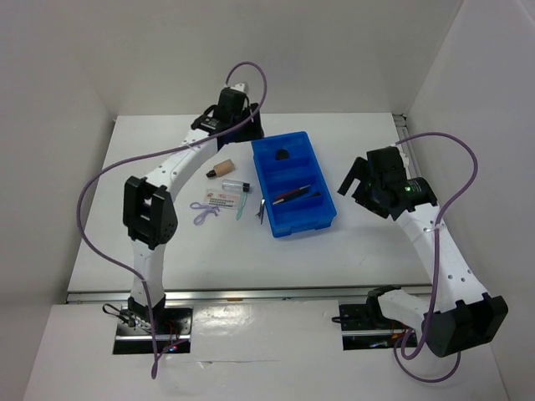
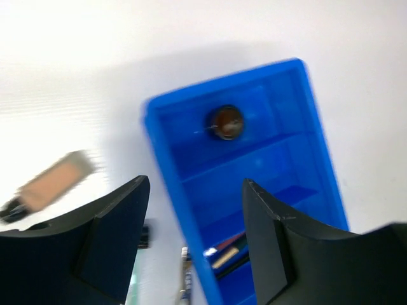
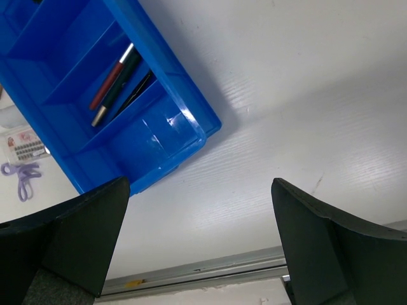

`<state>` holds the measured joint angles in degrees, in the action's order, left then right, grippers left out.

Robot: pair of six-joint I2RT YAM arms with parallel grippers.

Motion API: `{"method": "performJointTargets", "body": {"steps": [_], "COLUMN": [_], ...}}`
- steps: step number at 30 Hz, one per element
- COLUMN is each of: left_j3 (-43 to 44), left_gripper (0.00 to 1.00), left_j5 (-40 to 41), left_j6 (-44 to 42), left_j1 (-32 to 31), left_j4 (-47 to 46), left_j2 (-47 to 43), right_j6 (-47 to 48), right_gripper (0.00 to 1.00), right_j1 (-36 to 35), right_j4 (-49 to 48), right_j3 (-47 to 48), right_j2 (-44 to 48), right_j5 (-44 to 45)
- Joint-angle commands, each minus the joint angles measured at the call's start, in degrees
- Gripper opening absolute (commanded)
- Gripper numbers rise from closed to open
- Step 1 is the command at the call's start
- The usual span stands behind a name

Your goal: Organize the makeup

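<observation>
The task is looking partway done. The thin pencils and a small dark round piece are lying in the blue tray, the pencils in a near compartment and the round piece in the farthest.

The tan bottle, clear vial, printed packet and lilac loop are waiting on the table at the tray's nine o'clock.

The left gripper is hovering over the tray's far end, jaws apart and empty, with the bottle lying at its seven o'clock. The right gripper is gaping wide at the tray's three o'clock, holding nothing.
</observation>
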<state>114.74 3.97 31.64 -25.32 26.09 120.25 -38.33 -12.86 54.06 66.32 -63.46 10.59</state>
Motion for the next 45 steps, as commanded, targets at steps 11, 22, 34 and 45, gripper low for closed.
{"method": "performJointTargets", "body": {"steps": [11,22,34,45], "left_j3": [5.41,6.46,10.07,8.31], "left_gripper": [0.97,0.98,0.94,0.45], "left_j5": [9.74,9.92,12.91,10.18], "left_j6": [-15.81,-18.72,-20.74,-18.81], "left_j1": [6.78,7.83,7.83,9.41], "left_j4": [15.84,17.16,17.86,16.19], "left_j2": [9.12,14.23,19.85,15.99], "right_j6": [-1.05,-1.05,-1.05,-1.05], "right_gripper": [1.00,1.00,1.00,1.00], "right_j1": [0.29,0.29,0.29,0.29], "right_j4": [-2.74,-3.35,-3.35,-3.35], "right_j3": [-0.76,-0.76,-0.23,0.30], "right_j2": [0.97,0.44,0.44,-0.08], "right_j5": [-4.08,-5.14,-4.61,-4.61]}}
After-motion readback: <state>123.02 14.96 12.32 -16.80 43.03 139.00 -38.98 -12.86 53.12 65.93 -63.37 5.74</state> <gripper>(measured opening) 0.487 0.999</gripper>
